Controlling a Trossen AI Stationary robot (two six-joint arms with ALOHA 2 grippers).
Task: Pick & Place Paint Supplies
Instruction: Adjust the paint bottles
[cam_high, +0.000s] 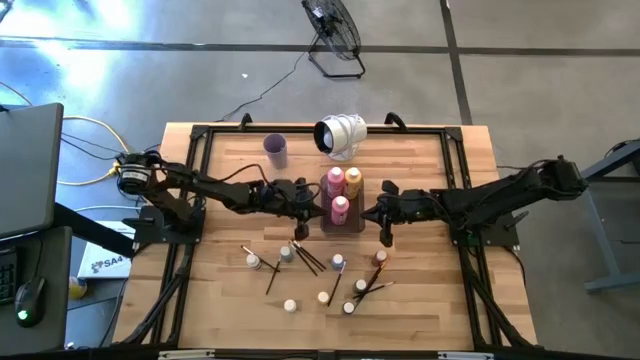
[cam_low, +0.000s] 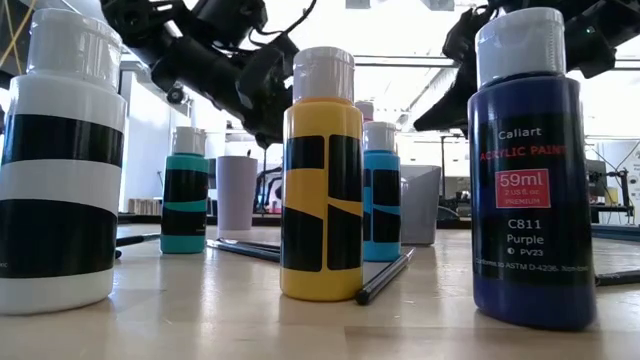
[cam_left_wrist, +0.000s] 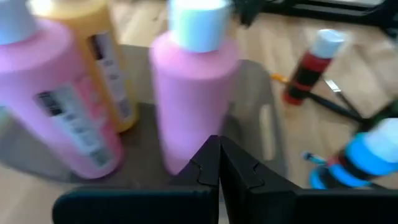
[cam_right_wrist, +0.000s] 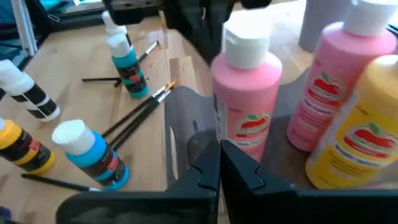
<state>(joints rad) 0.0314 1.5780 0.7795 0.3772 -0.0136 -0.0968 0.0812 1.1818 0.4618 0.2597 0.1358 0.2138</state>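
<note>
From overhead, a wooden counter (cam_high: 420, 300) carries a clear grey tray (cam_high: 341, 222) near its centre, holding two pink bottles (cam_high: 335, 181) and an orange bottle (cam_high: 354, 181). The left gripper (cam_high: 303, 210) sits at the tray's nine o'clock side and the right gripper (cam_high: 385, 222) at its three o'clock side, both with fingers closed on nothing. A lilac cup (cam_high: 276, 150) stands at eleven o'clock from the tray. Small white-capped bottles (cam_high: 338, 262) and thin paintbrushes (cam_high: 308, 258) lie scattered toward six o'clock. At counter height, a yellow bottle (cam_low: 321, 175) stands centre, a white one (cam_low: 60, 165) at nine o'clock and a purple one (cam_low: 530, 170) at three o'clock. The left wrist camera shows its shut fingers (cam_left_wrist: 205, 171) just before a pink bottle in the tray. The right wrist camera shows its shut fingers (cam_right_wrist: 208, 171) facing the same tray, with blue bottles (cam_right_wrist: 93, 155) and brushes on the wood beside it.
</note>
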